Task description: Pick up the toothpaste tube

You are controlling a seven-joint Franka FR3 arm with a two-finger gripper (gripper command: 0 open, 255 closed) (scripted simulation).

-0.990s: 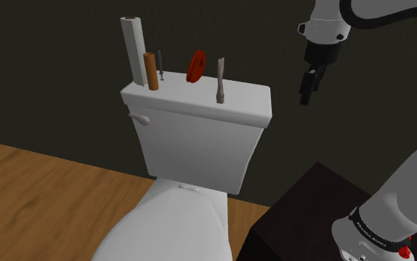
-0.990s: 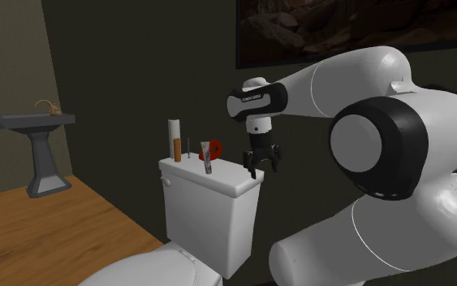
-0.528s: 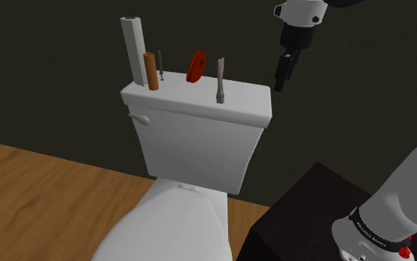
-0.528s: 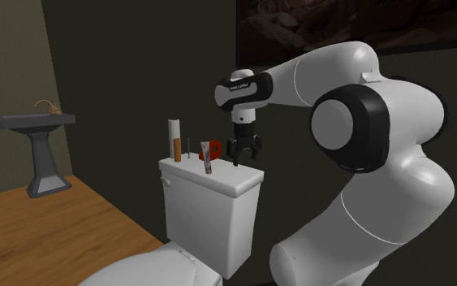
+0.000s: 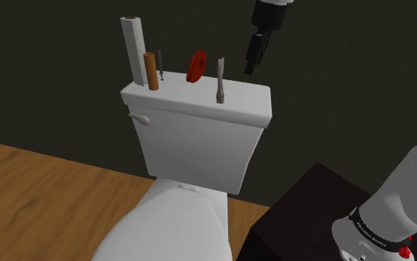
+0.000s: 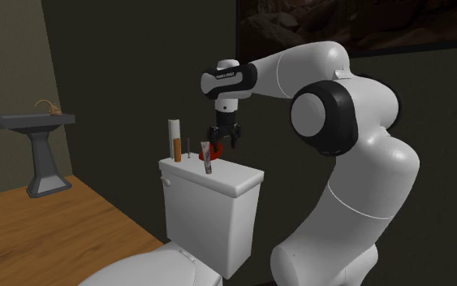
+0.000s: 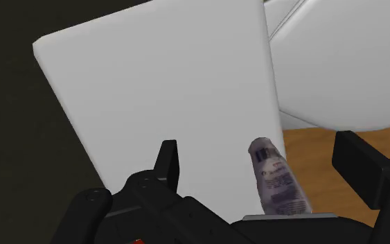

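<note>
As the wrist view shows, my claw (image 5: 251, 68) stands wide open, its two black fingers (image 7: 166, 163) well apart, and it holds nothing. The toothpaste tube (image 7: 277, 179) appears in the gap between them, seen from above its wide, flat end, and neither finger touches it.

In the shoulder view the claw hangs in the upper middle of the frame, fingers pointing down, above and to the right of the tube (image 5: 219, 80). It is clear of the white toilet tank lid (image 5: 199, 102) and touches nothing.

The tube stands upright on the lid, right of centre. A red disc (image 5: 197, 67) sits just to its left. Further left along the lid stand a thin dark stick (image 5: 161, 65), an orange cylinder (image 5: 152, 70) and a tall white roll (image 5: 132, 46).

In the second exterior view the claw hovers just above the tube (image 6: 207, 158) at mid-frame.
</note>
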